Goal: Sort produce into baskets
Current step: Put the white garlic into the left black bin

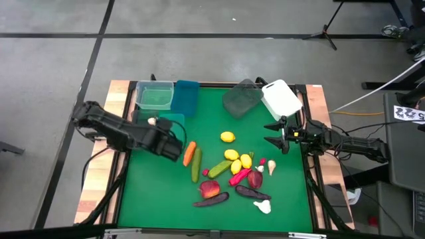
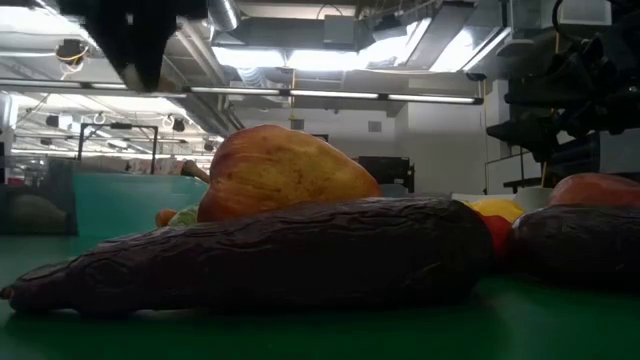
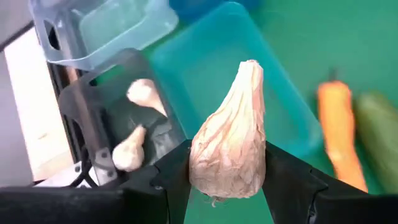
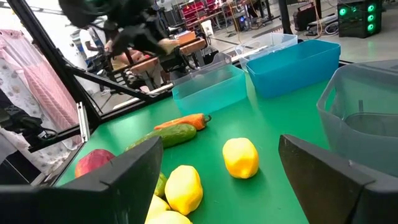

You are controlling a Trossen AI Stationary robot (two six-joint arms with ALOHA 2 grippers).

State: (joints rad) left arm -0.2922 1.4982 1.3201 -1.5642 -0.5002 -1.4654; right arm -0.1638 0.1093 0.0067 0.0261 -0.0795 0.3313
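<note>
Left wrist view: your left claw (image 3: 227,186) is clamped on a garlic bulb (image 3: 229,149), long axis pointing away, hanging above the teal basket (image 3: 205,68). Two bulbs lie in the grey basket (image 3: 124,81) just beside it. Your right claw (image 1: 279,136) waits, jaws apart, at the table's (image 1: 159,199) right.

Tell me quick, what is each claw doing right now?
Left gripper: closed on a garlic bulb, over the teal basket.
Right gripper: open, holding nothing.
</note>
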